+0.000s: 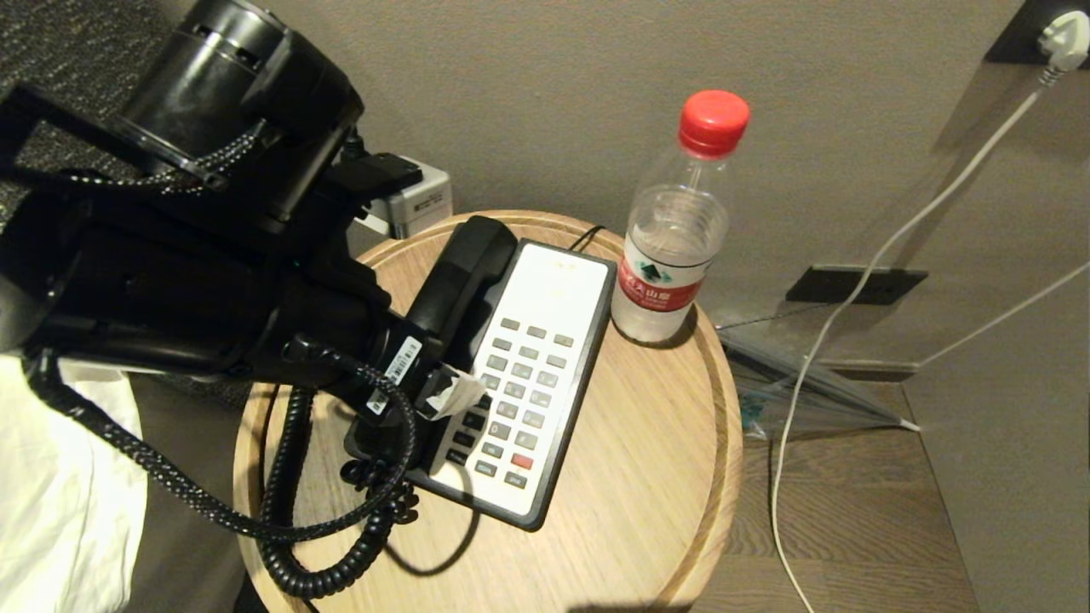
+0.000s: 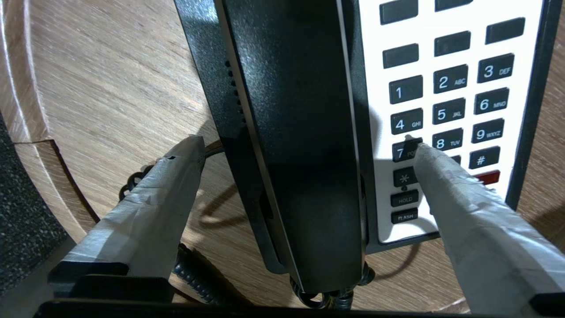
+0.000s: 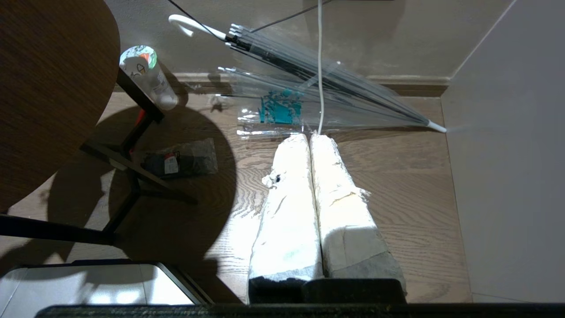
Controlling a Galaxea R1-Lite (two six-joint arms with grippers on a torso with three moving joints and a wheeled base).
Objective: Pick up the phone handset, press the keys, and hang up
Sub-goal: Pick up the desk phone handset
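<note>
The black phone handset [image 1: 464, 272] [image 2: 300, 132] lies in its cradle on the left side of the phone base [image 1: 588, 340], on a round wooden table [image 1: 647, 477]. My left gripper [image 1: 430, 400] [image 2: 306, 145] is open and straddles the handset's near end without touching it. One taped finger [image 2: 167, 190] hangs over the bare wood beside the phone. The other finger [image 2: 450, 190] hovers above the keys [image 1: 519, 383] [image 2: 446, 110], its tip by the 7 and star buttons. The black coiled cord [image 1: 289, 477] loops off the near end. My right gripper [image 3: 310, 138] is shut, parked over the floor.
A water bottle with a red cap [image 1: 673, 247] stands just right of the phone base. A clear umbrella [image 1: 800, 392] [image 3: 318, 79] lies on the floor by the wall, crossed by a white cable [image 1: 851, 298]. White bedding [image 1: 60, 511] is at the left.
</note>
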